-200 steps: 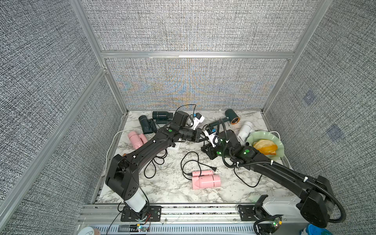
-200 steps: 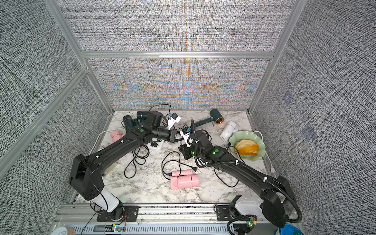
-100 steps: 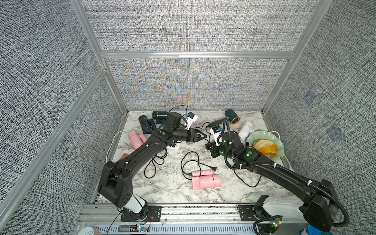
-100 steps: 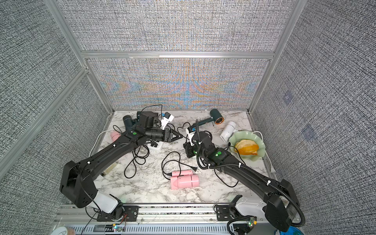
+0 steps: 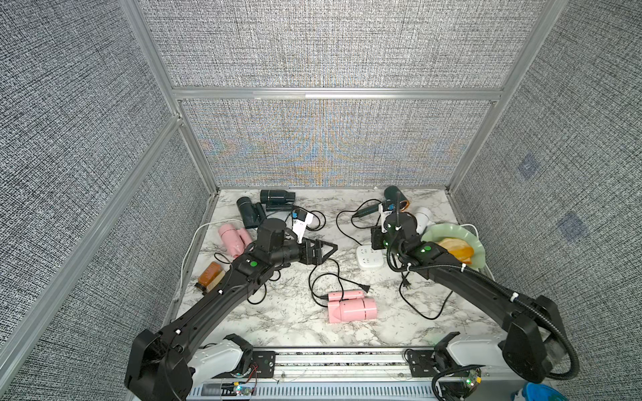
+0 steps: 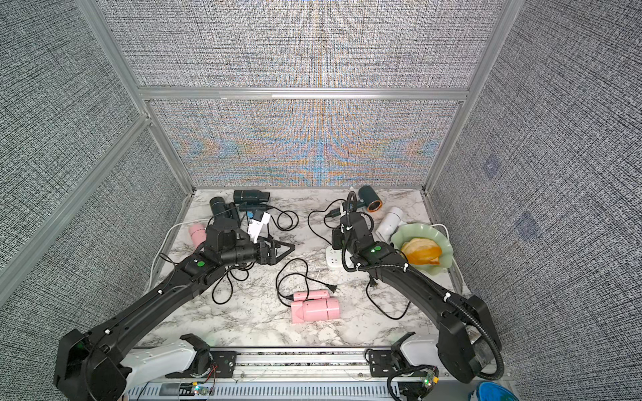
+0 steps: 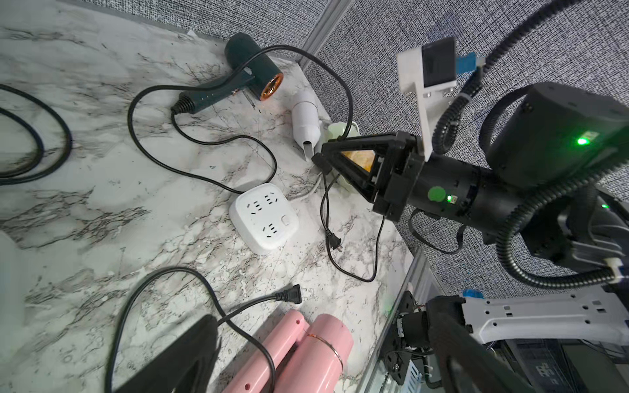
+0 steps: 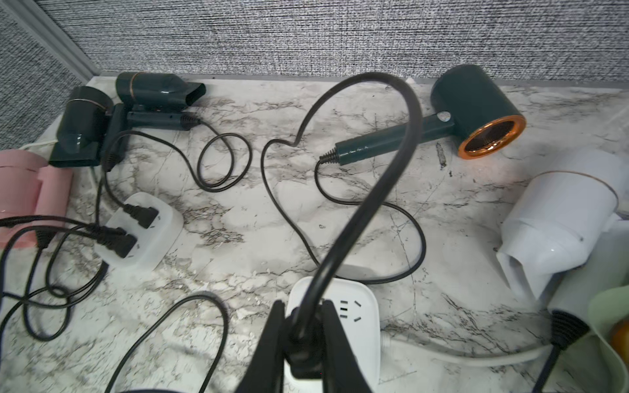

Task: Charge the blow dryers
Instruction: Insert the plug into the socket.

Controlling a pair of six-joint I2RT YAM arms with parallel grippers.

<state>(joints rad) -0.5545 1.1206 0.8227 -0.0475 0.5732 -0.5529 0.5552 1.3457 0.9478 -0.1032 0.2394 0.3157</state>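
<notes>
My right gripper (image 8: 304, 343) is shut on a black plug (image 8: 303, 354) just over a white power strip (image 5: 370, 258); whether the plug is seated I cannot tell. Its cord runs to the dark green copper-ringed blow dryer (image 5: 396, 198) at the back right, beside the white one (image 5: 424, 217). Two teal-black dryers (image 5: 277, 197) lie at the back left and a pink one (image 5: 232, 237) near my left arm. Another pink dryer (image 5: 351, 307) lies at front centre with its plug (image 5: 364, 287) loose. My left gripper (image 5: 326, 253) hovers open and empty left of the strip.
A second power strip (image 8: 143, 231) on the left carries three plugs. An amber bottle (image 5: 209, 276) lies by the left wall. A green plate (image 5: 451, 229) with orange fruit sits at the right edge. The white dryer's plug (image 5: 406, 283) and black cord loops lie across the marble.
My left gripper opened, let go beside the right gripper and drew back to the left and front. My right gripper shifted slightly right with the plug.
</notes>
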